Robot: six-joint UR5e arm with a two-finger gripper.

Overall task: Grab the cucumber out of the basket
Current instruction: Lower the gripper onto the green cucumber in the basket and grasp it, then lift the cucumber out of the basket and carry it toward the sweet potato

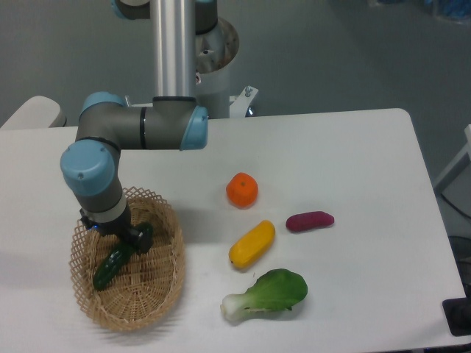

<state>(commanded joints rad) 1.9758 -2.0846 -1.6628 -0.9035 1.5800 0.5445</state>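
A: Step? Gripper [122, 239] is lowered onto the cucumber [118, 257], lying in the basket [163, 287].
B: Jaws are open. Firm closure, then lift, is needed.

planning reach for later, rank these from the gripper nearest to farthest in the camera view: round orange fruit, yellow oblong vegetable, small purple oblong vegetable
Measured from the gripper, low over the oval woven wicker basket:
1. The round orange fruit, to the right and farther back on the table.
2. The yellow oblong vegetable, to the right; only slightly farther than the fruit.
3. The small purple oblong vegetable, farthest right.
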